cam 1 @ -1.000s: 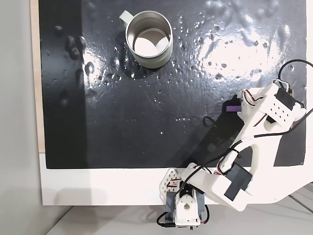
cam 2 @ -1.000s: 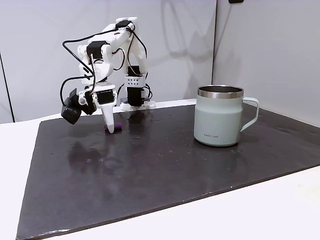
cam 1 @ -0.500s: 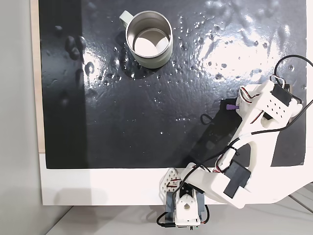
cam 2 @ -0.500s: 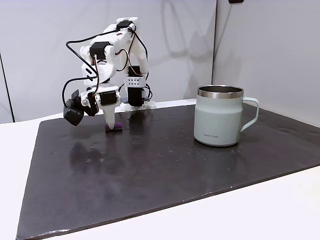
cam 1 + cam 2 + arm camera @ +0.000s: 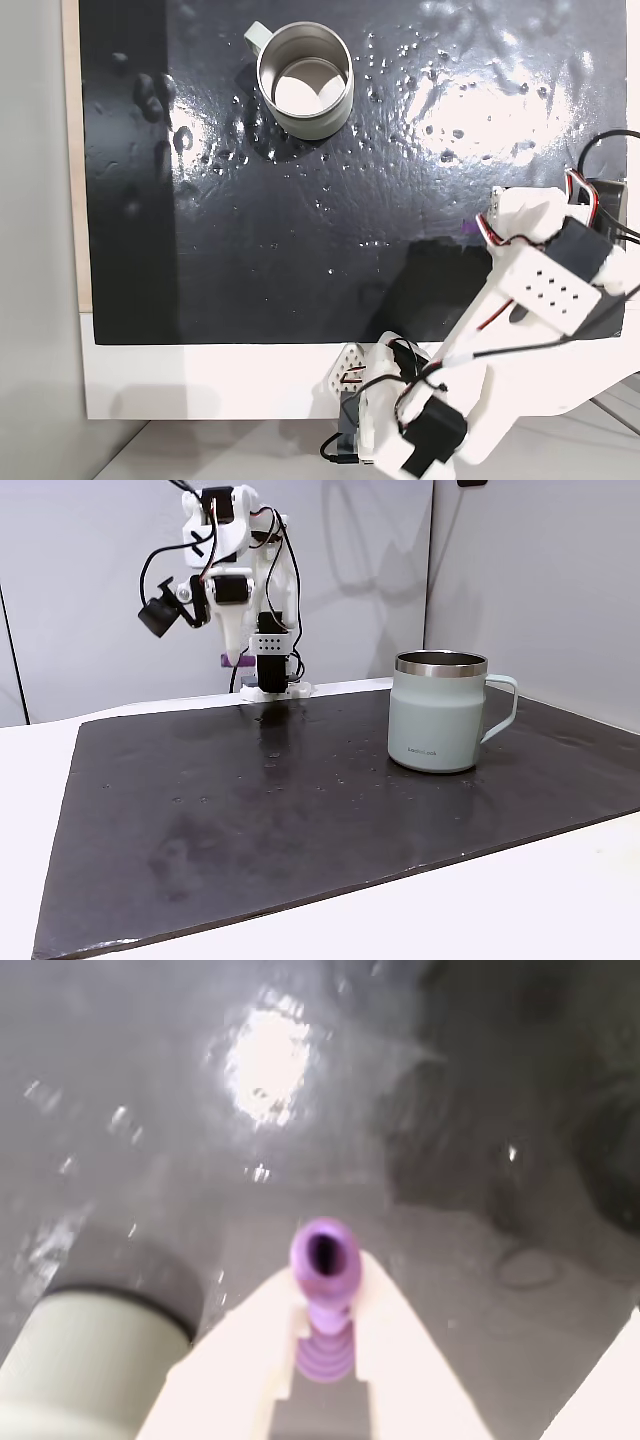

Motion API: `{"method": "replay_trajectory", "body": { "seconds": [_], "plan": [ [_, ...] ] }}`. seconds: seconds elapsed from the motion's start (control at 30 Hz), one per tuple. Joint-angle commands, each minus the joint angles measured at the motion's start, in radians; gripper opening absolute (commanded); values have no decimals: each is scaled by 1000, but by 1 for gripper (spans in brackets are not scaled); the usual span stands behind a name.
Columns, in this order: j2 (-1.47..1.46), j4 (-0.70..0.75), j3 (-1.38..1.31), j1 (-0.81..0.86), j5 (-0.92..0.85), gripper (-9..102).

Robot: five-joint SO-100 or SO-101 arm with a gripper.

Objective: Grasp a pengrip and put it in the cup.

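Seen from the wrist, the cup [image 5: 85, 1355] sits low at the left, below and to one side of the jaws [image 5: 322, 1290], its dark rim and pale wall blurred. At centre the jaws are clamped on the pengrip [image 5: 322, 1300], a purple ribbed tube pinched between two pale fingers [image 5: 410, 1360] with its open mouth poking out past their tips toward the dark wet-looking mat [image 5: 450, 1080] underneath. It is gripped along its ribbed length, which likely keeps so small a piece from twisting free while carried.

From the side, the arm [image 5: 225, 540] stands tall at the left with the jaws pointing down, well clear of the surface; a speck of purple [image 5: 228, 660] shows at their tips. The cup [image 5: 440, 712] stands upright on the mat [image 5: 300, 820] well to the right of the jaws, handle turned away from them, mouth open to receive a drop from above. The height looks chosen to clear the rim on the way over.

From above, the cup [image 5: 305, 80] is far up and left of the jaws, and a sliver of purple [image 5: 467, 227] shows beside the white wrist [image 5: 530, 250] at the right.

The count: one arm, one pengrip, one cup, one mat. The grasp looks done; the carry to the cup is not.
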Motion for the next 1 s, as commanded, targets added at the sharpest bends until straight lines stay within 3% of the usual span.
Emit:
{"method": "replay_trajectory", "body": {
  "seconds": [0.0,0.3,0.97],
  "plan": [
    [123,110,-130,-17,28,0],
    [272,112,-187,-106,97,0],
    [-348,110,-939,-566,586,0]
  ]
}}
